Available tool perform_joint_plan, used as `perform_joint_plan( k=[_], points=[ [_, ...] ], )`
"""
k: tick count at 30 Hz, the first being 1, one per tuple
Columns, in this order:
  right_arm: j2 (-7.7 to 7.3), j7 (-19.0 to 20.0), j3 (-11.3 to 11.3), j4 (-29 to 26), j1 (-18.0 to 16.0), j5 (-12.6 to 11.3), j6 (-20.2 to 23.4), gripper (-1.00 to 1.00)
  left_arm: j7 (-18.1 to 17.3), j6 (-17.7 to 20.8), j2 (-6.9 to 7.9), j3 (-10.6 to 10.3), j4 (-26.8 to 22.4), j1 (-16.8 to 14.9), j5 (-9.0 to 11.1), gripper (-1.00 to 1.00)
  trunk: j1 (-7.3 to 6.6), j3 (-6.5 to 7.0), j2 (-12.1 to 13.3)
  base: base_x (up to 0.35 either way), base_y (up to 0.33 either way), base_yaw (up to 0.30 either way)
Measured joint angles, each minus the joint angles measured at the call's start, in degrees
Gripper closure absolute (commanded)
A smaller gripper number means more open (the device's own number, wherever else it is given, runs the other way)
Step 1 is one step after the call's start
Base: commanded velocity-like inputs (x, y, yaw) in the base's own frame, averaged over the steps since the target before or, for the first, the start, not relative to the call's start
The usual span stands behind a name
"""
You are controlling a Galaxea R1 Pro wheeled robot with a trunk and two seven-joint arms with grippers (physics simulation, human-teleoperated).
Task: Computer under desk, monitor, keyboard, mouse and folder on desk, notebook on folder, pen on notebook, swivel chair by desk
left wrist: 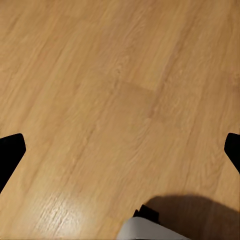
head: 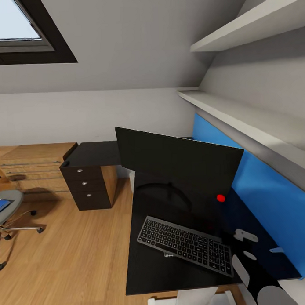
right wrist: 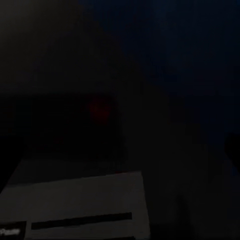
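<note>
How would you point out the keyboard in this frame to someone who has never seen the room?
Find the glossy black desk along the blue back panel. On it stands a wide black monitor, and the keyboard lies flat just in front of that: slim, silver-edged, with rows of dark keys.

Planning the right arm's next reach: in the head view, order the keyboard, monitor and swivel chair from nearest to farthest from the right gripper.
1. keyboard, just left of the right gripper on the desk.
2. monitor, behind the keyboard.
3. swivel chair, far left on the floor.
</note>
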Motion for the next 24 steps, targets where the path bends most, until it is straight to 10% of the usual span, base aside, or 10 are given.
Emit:
perform_joint_plan(
  k=[12, 18, 24],
  points=[
    [0.00, 0.2, 0.0, 0.0, 0.0, -2.6, 3.1, -1.00, -5.3, -0.1, 2.29, 0.5, -4.4, 0.0, 0.6, -1.00, 0.00, 0.00, 0.0, 0.000, 0.000, 0.000],
    [0.14, 0.2, 0.0, 0.1, 0.0, -2.8, 4.5, -1.00, -15.3, 0.1, 4.36, 0.5, -6.3, 0.0, 4.7, -1.00, 0.00, 0.00, 0.0, 0.000, 0.000, 0.000],
    [0.17, 0.3, 0.0, 0.0, 0.0, -3.6, 4.7, -1.00, -18.1, 0.3, 5.59, 0.3, -7.3, 0.0, 8.3, -1.00, 0.00, 0.00, 0.0, 0.000, 0.000, 0.000]
  ],
)
